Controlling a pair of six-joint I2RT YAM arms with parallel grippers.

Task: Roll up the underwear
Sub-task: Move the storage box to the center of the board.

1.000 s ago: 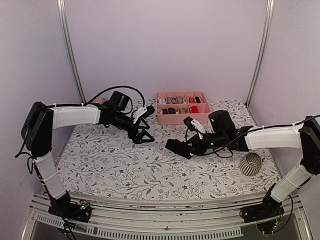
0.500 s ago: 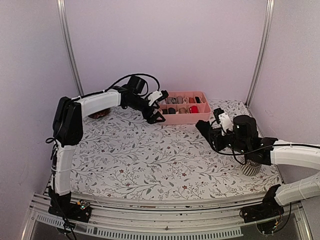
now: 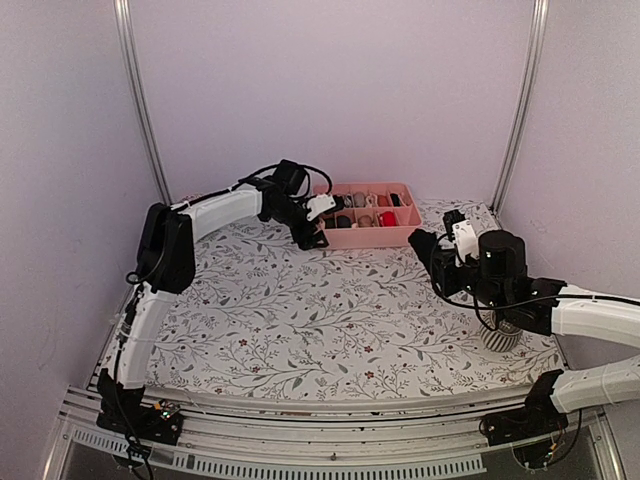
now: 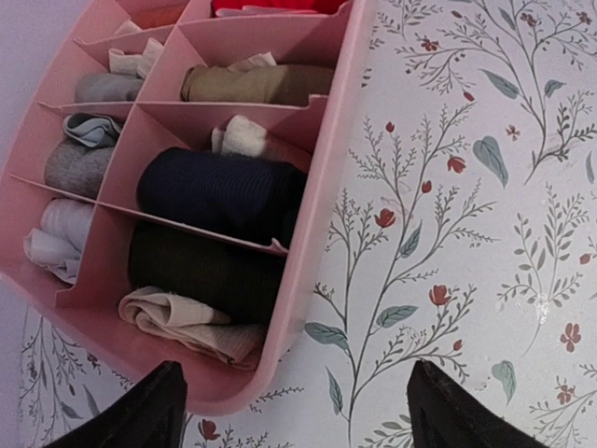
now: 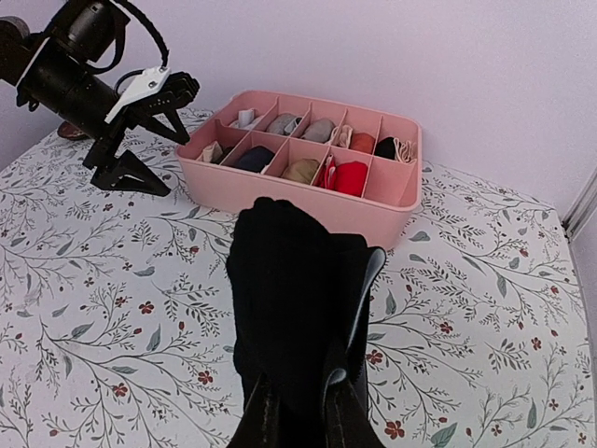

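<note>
Above the table (image 5: 112,280), right pincer (image 3: 428,250) pinches black underwear (image 5: 289,280) — its tips hidden — left pincer (image 4: 298,411) spread.

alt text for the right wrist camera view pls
The right gripper, shut on a bunched piece of black underwear, holds it above a floral-print table. Beyond it stands a pink divided tray with small rolled fabric bundles in its compartments, and the left gripper, jaws open, hangs at the tray's left end.

The left arm (image 3: 225,208) and right arm (image 3: 590,312) wear white shells over black joints. The left hand (image 3: 310,237) and right hand (image 3: 432,258) are black, with thin black cables looping behind them.
</note>
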